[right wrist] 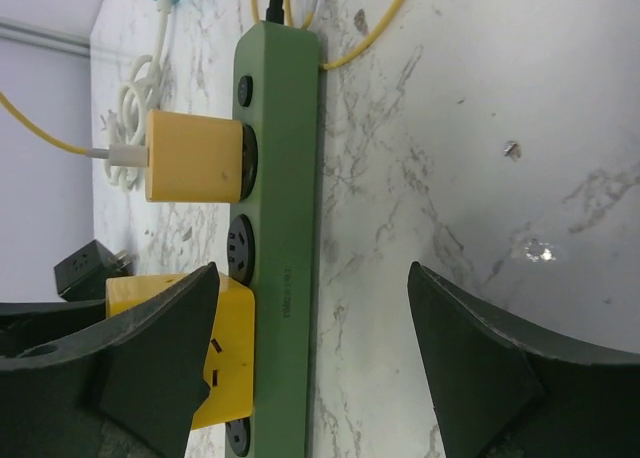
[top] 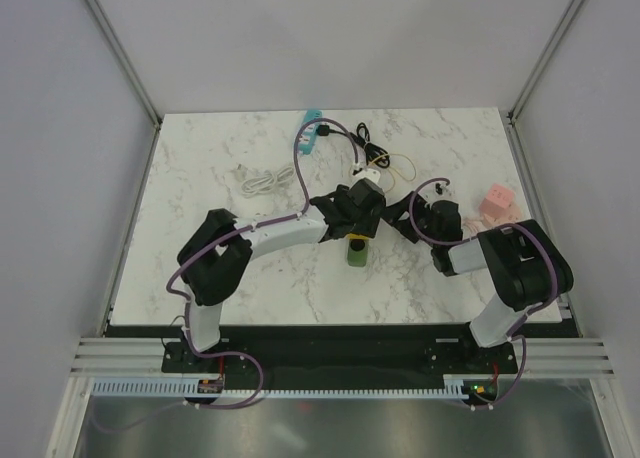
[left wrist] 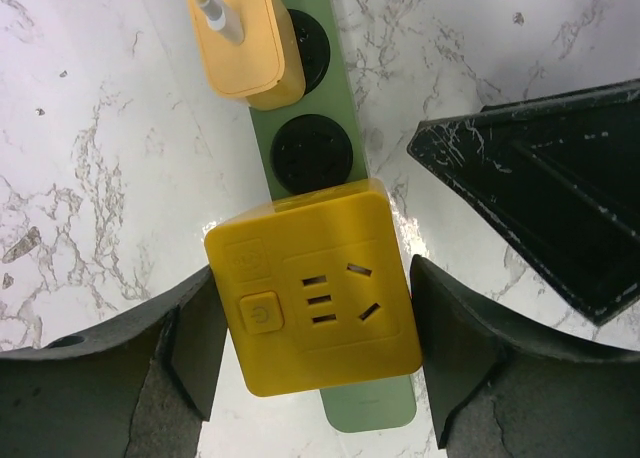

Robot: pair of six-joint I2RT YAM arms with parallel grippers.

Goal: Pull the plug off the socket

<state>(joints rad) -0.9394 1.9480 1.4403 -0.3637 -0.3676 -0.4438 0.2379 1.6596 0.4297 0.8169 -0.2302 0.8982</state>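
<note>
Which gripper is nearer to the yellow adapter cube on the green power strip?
Left. The left gripper has its fingers against both sides of the yellow adapter cube. The right gripper hangs open over the green power strip, beside the cube.

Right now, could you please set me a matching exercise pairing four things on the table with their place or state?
1 yellow cube adapter
2 small yellow charger
3 green power strip
4 right tool

A lies flat on the marble table
B open, straddling the strip
C has a yellow cable plugged into it
D gripped by the left tool

Pairs: 1-D, 2-C, 3-A, 4-B
</note>
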